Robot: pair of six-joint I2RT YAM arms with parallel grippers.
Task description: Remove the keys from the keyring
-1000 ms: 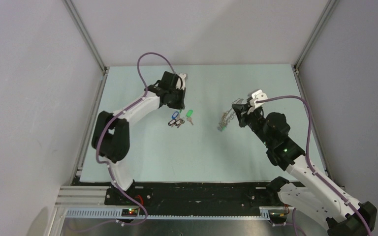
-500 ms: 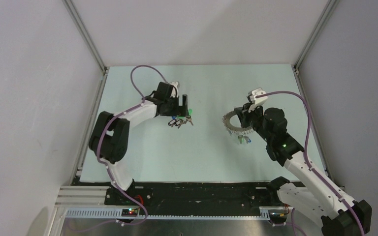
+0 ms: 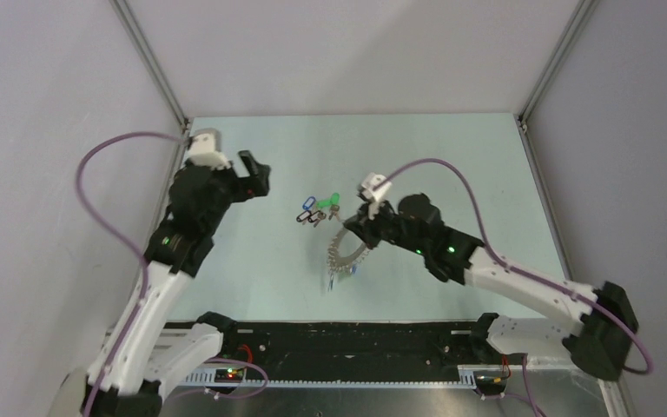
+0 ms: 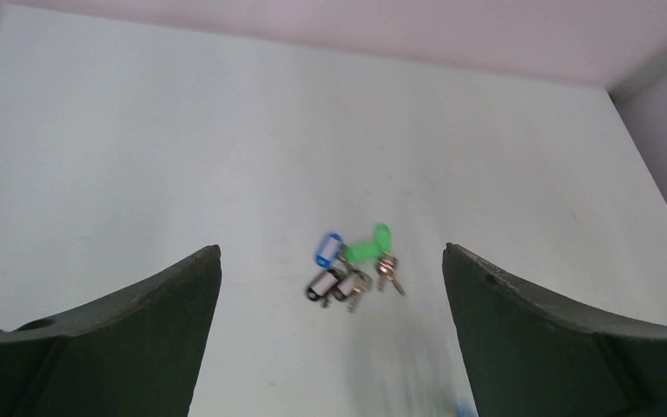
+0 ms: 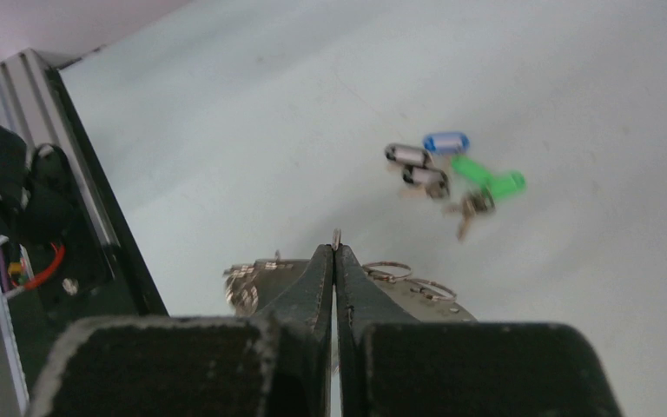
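Note:
Several loose keys (image 3: 317, 208) with blue, green and dark tags lie in a small heap on the pale table; the same keys (image 4: 352, 269) show between my left fingers and far off in the right wrist view (image 5: 452, 178). My left gripper (image 3: 256, 180) hangs open, raised to the left of the heap, holding nothing; its fingers (image 4: 139, 330) stand wide apart. My right gripper (image 3: 358, 228) is shut on the rim of the grey keyring (image 3: 344, 248), just right of the heap. More keys (image 3: 340, 276) dangle from the ring. The ring (image 5: 439, 300) pokes out on both sides of the shut jaws (image 5: 334, 254).
Grey walls and aluminium posts (image 3: 152, 61) enclose the table on three sides. The black base rail (image 3: 339, 343) with cabling runs along the near edge. A purple cable (image 3: 108, 165) loops off the left arm.
My left gripper opened and drew back up and to the left, away from the heap of loose keys. The right arm swung left toward the table's middle, carrying the keyring.

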